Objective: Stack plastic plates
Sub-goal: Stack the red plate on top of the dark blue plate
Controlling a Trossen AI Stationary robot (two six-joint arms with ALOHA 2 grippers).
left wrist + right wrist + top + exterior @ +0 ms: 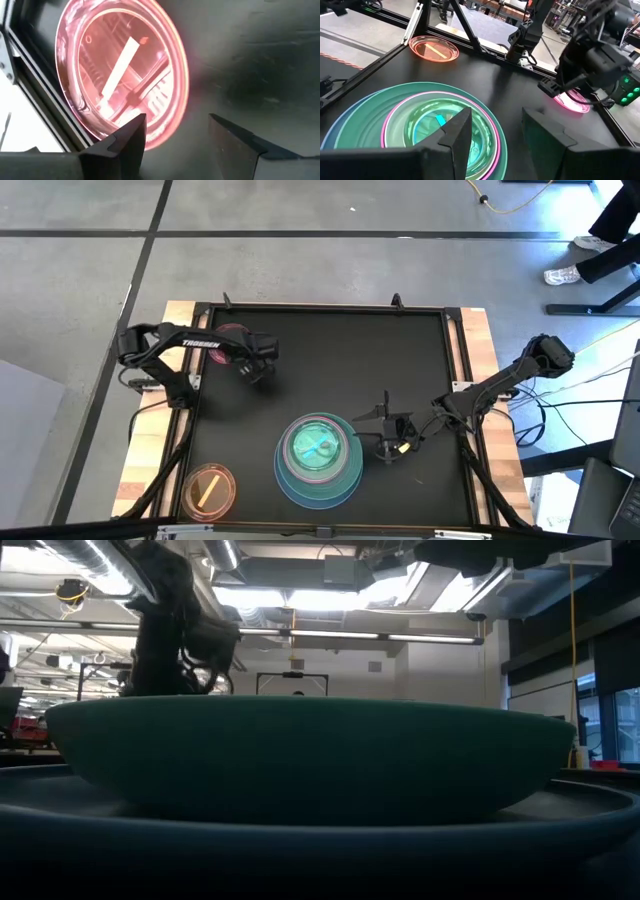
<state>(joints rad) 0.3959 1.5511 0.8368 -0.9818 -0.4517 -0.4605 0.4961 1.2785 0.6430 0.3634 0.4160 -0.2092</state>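
My left gripper [258,367] hangs spread by the small pink plate [229,343] at upper left to seize it, while my right gripper [392,442], also spread, waits beside the stack [319,459] at lower centre.

Black-topped table [330,370] with wood strips showing along the left and right edges. Sitting straight on it: a stack of plates [319,459] at lower centre of the overhead frame, light blue one at the bottom. A small orange plate [208,490] sits in the lower left corner. A small pink plate [230,340] is at upper left, partly hidden under the arm.
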